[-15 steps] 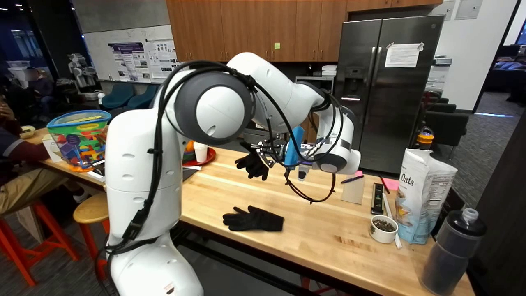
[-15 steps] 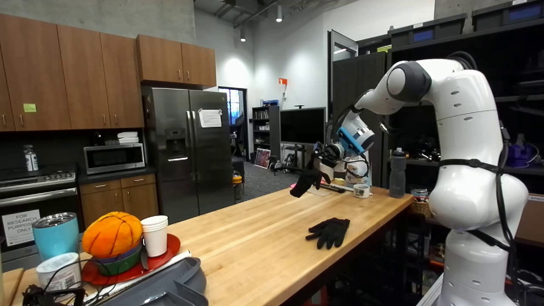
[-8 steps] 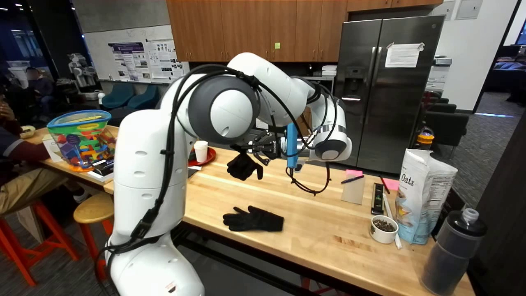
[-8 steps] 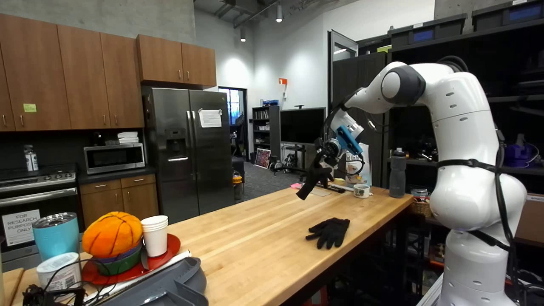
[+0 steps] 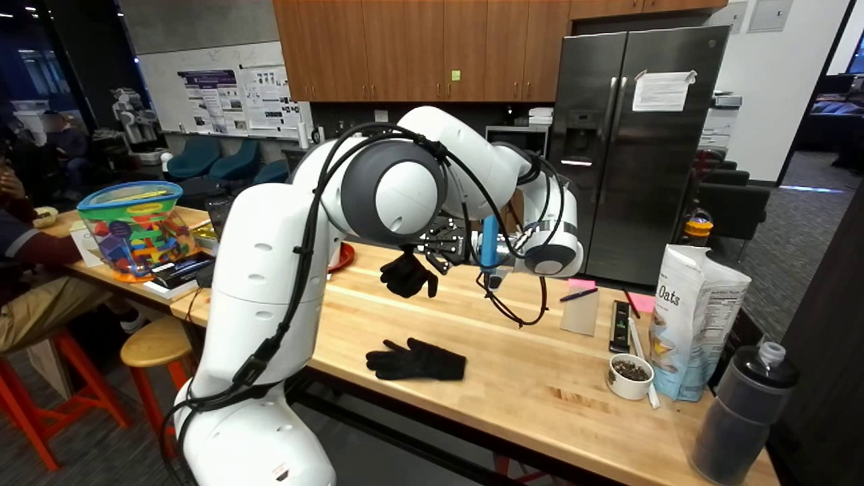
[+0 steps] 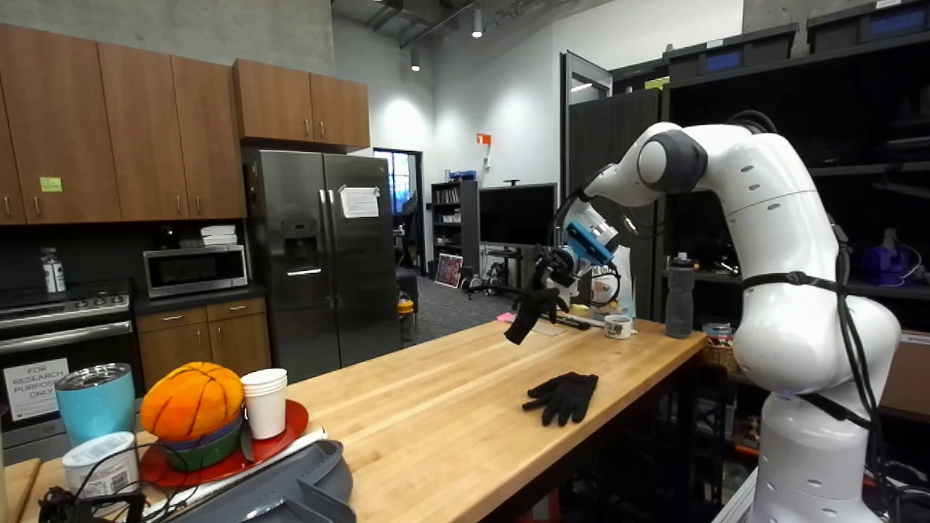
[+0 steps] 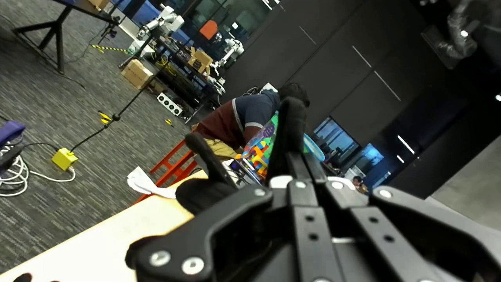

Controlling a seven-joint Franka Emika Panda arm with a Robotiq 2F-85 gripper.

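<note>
While clamping one glove (image 5: 408, 275) in the gripper (image 7: 304, 161), holds it lifted off the table (image 5: 513, 378), unreleased; at six o'clock in an exterior view, shows another glove (image 5: 425, 360), unlifted.

Spotlights (image 6: 476, 23) brighten the wall (image 6: 501, 109); the shelving (image 6: 864, 169) lies dim.

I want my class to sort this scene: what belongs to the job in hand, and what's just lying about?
Job in hand:
held glove
gripper, closed on it
table glove, perhaps, as a lookalike

Lying about:
oats bag
bottle
white bowl
orange ball
red plate
cups
</note>
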